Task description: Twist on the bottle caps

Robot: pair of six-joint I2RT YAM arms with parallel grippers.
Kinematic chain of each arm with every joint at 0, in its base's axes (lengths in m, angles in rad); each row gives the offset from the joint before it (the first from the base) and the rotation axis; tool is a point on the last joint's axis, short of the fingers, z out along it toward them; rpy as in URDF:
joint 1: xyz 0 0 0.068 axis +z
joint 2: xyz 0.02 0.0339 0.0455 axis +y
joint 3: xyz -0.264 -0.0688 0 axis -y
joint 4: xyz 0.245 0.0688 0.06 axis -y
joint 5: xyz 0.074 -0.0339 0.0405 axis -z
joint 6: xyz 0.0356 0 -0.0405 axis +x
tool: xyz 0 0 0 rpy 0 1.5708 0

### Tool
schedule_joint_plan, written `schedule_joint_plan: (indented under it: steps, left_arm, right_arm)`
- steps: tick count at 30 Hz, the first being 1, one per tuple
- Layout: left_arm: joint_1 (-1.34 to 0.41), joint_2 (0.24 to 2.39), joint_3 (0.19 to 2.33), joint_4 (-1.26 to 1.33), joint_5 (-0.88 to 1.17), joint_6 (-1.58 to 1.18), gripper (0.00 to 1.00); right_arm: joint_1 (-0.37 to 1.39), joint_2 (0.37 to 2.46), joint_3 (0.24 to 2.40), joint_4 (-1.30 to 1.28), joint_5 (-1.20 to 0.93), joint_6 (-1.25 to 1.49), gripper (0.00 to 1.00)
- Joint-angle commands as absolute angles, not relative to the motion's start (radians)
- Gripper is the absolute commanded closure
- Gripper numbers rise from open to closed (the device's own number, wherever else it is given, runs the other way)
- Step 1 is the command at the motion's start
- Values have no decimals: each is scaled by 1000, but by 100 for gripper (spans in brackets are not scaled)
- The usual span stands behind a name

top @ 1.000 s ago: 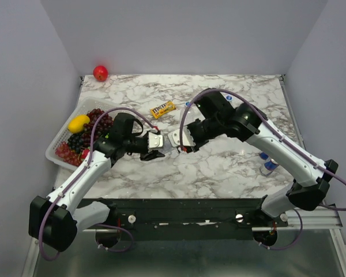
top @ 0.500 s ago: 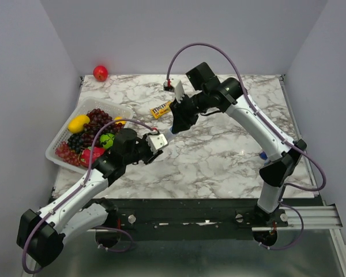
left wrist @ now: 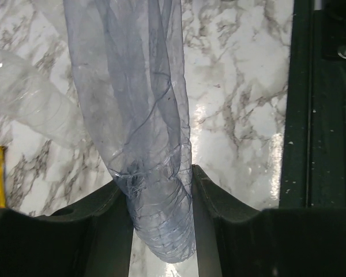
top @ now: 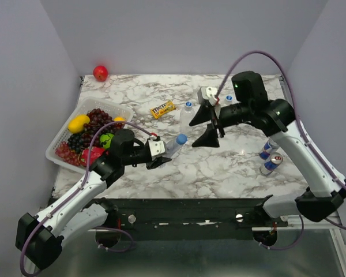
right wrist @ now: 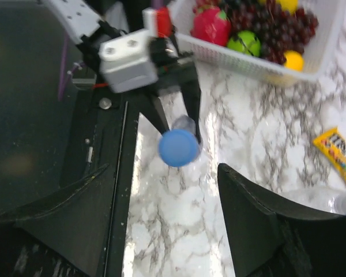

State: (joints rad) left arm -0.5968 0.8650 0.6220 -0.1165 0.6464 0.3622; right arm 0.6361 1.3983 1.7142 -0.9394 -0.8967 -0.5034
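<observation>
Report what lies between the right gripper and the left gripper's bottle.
Nothing: a bare gap separates the right gripper from the capped bottle, per the right wrist view.

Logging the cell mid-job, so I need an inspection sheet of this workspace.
Surface: marble table, nothing spilled seen.
Job's things: blue-tinted bottle with blue cap on its neck; second capped bottle standing mid-table.
Clutter: candy pack, fruit basket, two drink cans, red fruit at far-left corner.
Claws: left claw shut on the bottle; right claw open, facing the cap.
Cables: purple cable loops above each arm.
Surroundings: plain grey walls, black rail at near edge.
</observation>
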Motion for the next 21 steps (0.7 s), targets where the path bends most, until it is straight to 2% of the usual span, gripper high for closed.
schedule_joint_plan:
  steps: [1,13,16,21]
  left_arm:
    - [-592,894,673,-89,830,334,100]
    - [-591,913,713,-94,835,334,100]
    - [-589,916,713,-84,831,325,100]
    - [-586,930,712,-39,833,296,100]
  right_arm:
    - [646,1376,1626,-730,-1083,-589,21]
    - [653,1459,1657,-784,-1173,-673,26]
    - [653,1459,1652,-788,-1172,-673,31]
    - [653,1453,1626,-743,-1151,-637,47]
